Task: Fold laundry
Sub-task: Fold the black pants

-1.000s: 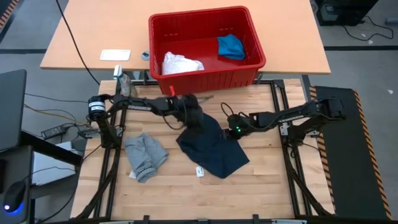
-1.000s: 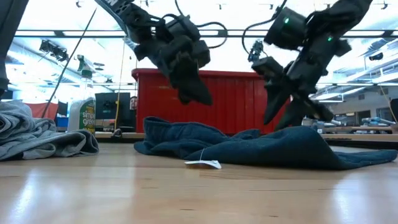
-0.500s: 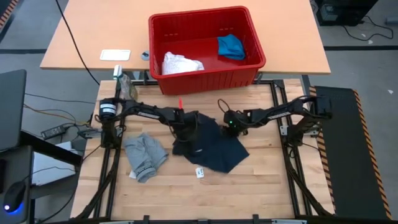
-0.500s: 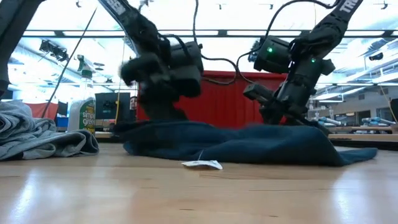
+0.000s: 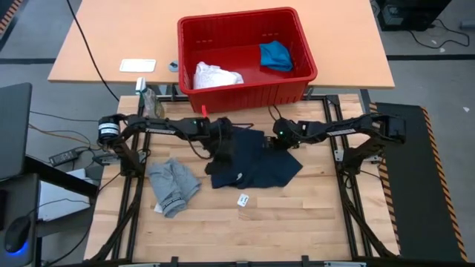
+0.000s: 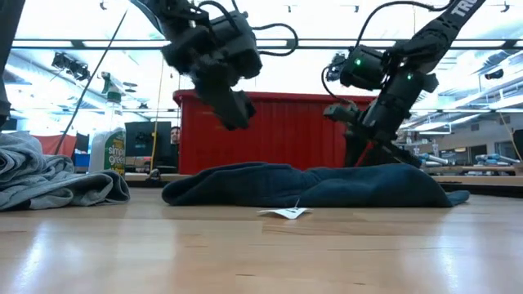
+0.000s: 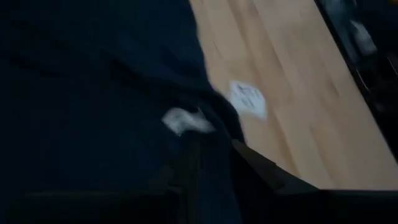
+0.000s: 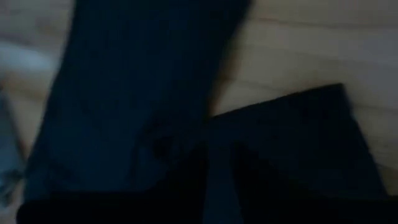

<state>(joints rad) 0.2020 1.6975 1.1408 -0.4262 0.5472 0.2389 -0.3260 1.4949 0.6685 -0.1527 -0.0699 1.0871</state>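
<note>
Since the earlier frame the navy garment (image 5: 254,162) has been drawn toward the far side of the table and now lies as a more compact folded heap; both arms have shifted with it. The left gripper (image 5: 223,150) is raised above the garment's left edge, clear of the cloth in the low view (image 6: 231,110); its fingers are partly open. The right gripper (image 5: 274,141) sits low at the garment's far right edge (image 6: 357,151), and whether it grips the cloth cannot be told.

A white tag (image 5: 243,199) lies on bare wood just in front of the garment's near edge. The grey shorts are bunched well to the left, apart from the navy piece. The near half of the wooden table (image 5: 297,222) is bare (ample room in front). The white cloth (image 5: 215,76) and bright blue garment (image 5: 275,55) rest inside the red basket (image 5: 245,95) beyond the far edge.
</note>
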